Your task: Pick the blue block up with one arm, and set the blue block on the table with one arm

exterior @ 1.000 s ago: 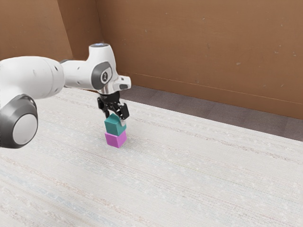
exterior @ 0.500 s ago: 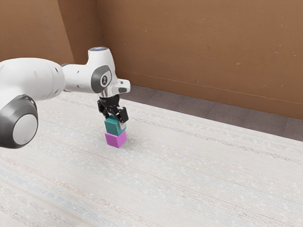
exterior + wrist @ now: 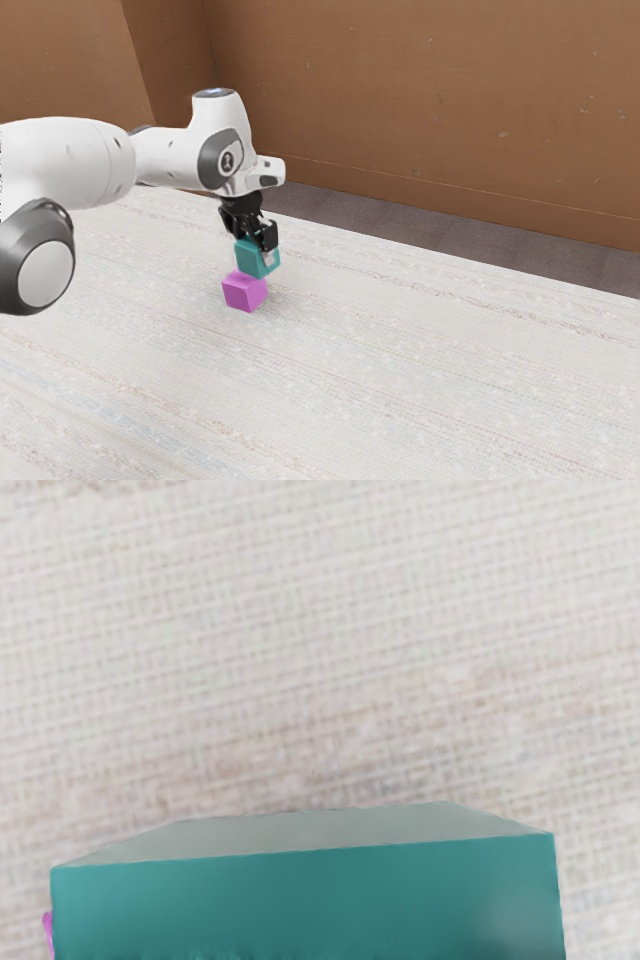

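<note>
The gripper (image 3: 256, 244) grasps the blue block (image 3: 249, 258), rather teal in colour, and holds it off the table (image 3: 420, 370). It hangs above and toward the exterior view's right of the magenta block (image 3: 243, 292), probably just clear of it. A brown wall (image 3: 420, 100) stands at the far side.

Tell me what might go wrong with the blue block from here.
The blue block hangs in the hand, higher than the pink block and near it, so lowering it here might knock the pink one. It is also up off the table: if the grip slipped, it could drop and tumble.
</note>
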Robot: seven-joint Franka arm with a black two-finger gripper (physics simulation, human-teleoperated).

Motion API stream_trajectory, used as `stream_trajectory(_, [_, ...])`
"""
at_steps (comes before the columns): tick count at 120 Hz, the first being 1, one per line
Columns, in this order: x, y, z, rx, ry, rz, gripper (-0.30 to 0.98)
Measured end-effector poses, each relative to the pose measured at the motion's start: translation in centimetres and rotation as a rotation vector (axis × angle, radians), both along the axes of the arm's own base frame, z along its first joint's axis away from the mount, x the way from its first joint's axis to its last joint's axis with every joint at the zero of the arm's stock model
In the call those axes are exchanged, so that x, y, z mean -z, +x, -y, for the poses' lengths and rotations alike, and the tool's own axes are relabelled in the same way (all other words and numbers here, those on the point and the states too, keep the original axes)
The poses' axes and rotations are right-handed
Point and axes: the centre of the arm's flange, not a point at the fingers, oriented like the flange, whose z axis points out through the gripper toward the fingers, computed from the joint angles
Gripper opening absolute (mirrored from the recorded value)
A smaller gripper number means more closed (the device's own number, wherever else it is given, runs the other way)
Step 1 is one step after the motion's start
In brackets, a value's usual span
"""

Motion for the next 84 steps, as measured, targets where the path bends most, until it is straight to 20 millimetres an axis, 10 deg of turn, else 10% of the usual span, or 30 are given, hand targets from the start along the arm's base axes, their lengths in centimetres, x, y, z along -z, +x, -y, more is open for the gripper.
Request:
stream_trajectory(25, [4.6,4.7,8.9,0.104,-0.017,0.05,0.36])
stream_trajectory(48, [9.1,5.4,10.8,0.089,-0.045,0.037,0.38])
stream_trajectory(84, [7.1,5.7,10.9,0.059,-0.067,0.073,0.56])
